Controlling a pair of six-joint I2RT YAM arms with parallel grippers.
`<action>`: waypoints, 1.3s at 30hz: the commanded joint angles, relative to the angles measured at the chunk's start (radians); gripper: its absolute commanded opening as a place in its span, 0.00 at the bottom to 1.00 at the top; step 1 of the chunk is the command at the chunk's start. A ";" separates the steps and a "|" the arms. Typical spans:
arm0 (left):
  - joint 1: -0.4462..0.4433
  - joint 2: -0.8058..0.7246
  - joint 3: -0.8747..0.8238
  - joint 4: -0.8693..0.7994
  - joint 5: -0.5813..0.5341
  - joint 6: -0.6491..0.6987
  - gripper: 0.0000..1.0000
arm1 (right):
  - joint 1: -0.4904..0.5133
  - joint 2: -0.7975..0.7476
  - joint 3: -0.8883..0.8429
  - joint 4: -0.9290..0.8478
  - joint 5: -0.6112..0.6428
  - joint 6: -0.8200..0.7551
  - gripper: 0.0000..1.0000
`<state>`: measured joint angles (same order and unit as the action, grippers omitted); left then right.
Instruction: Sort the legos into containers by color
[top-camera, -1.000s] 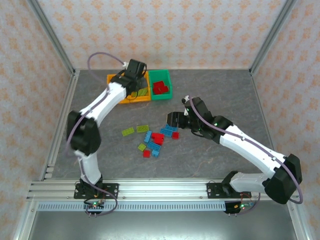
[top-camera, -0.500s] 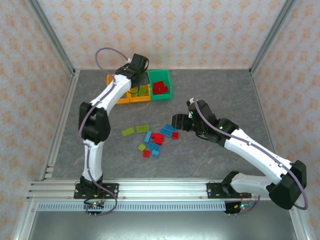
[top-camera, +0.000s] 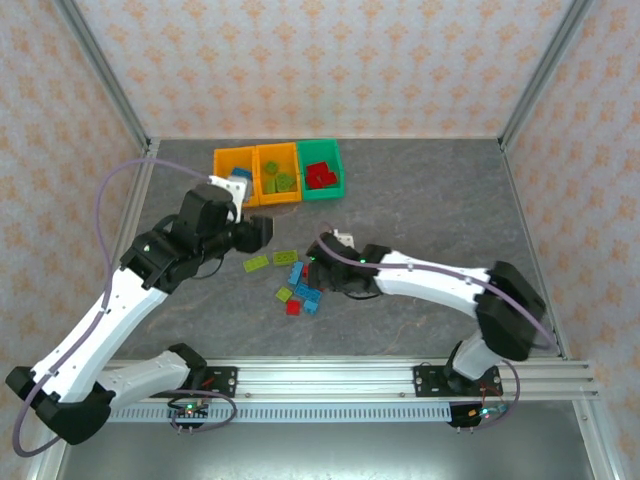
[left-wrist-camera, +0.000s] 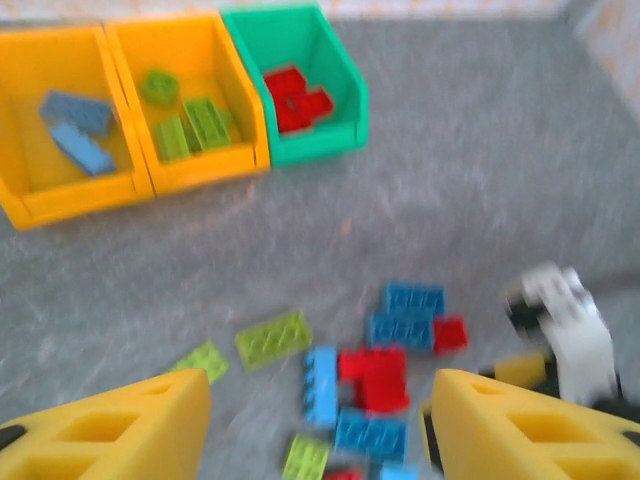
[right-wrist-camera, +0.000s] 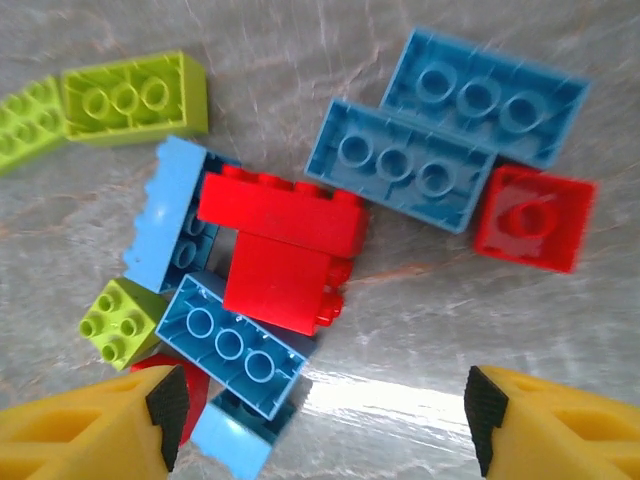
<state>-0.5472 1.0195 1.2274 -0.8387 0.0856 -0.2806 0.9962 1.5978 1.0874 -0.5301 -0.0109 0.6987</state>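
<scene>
The far left bin and middle bin are orange-yellow, the right bin green. Loose legos are red, blue and lime on the grey marbled table

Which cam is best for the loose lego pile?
Right wrist: the loose lego pile is close and sharp, studs countable. Left wrist shows it blurred and farther off; top external shows it tiny.

Legos bunched tight at ctr; table bare to R side
</scene>
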 joint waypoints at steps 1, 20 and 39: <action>0.002 -0.032 -0.038 -0.205 0.076 0.100 0.67 | 0.013 0.088 0.074 0.000 0.014 0.088 0.77; 0.004 -0.029 -0.210 -0.103 0.037 0.144 1.00 | 0.015 0.312 0.171 -0.015 0.078 0.152 0.57; 0.027 -0.123 -0.266 -0.066 0.004 0.141 1.00 | -0.119 0.016 0.259 0.115 0.288 -0.116 0.40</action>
<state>-0.5339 0.9096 0.9752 -0.9260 0.1001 -0.1551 0.9573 1.5829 1.2907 -0.4713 0.1791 0.6979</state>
